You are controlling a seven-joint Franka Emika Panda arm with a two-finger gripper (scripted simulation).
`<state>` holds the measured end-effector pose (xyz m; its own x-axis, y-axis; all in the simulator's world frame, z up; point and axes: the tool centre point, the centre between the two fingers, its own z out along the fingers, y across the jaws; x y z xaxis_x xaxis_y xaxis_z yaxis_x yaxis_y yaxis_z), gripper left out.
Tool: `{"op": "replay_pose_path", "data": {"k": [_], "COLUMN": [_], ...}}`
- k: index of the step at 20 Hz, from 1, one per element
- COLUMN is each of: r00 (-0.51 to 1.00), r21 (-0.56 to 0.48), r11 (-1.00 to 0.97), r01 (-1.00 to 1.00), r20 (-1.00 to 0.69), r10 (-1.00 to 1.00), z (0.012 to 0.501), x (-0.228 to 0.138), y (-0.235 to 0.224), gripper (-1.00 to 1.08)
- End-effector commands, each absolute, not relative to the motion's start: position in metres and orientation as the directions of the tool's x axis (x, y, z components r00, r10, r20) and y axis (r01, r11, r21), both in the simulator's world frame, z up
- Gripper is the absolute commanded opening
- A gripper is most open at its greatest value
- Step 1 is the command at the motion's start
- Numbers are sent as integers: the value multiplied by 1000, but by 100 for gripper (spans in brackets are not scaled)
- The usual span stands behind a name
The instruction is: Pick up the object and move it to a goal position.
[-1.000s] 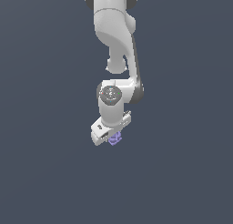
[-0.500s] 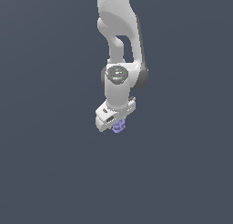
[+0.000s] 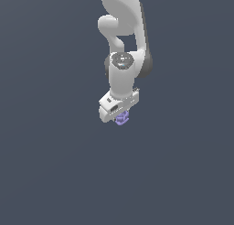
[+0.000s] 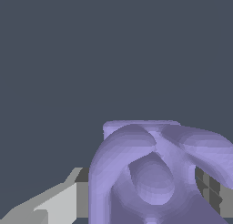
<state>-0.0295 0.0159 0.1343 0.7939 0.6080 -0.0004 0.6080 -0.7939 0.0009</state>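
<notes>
Now knobbly, lumpy purple object (image 4: 154,173) gripped betw. hand (image 3: 119,113) fingers.

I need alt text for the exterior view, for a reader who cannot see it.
A white robot arm reaches down from the top of the view, its gripper holding a small lavender knobbly blob. The background is plain dark grey-blue.

A plain, flat dark slate-grey surface (image 3: 50,164) fills the scene, spreading on every side beyond the fingers.

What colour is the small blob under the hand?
Lavender purple. The blob shows best in the wrist view, filling much of the picture.
</notes>
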Motion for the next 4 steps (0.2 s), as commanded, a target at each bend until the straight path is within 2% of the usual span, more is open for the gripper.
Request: {"op": "replay_pose_path", "data": {"k": [1,4], "r00": [794,794], "r21": [0,0], "r11": [-794,-794], "r01": [608,608], "r20": [0,0], "r10": [608,608], "z": [138,139], "x": [-33,-33], "y": [17,18], "gripper": [-100,-100]}}
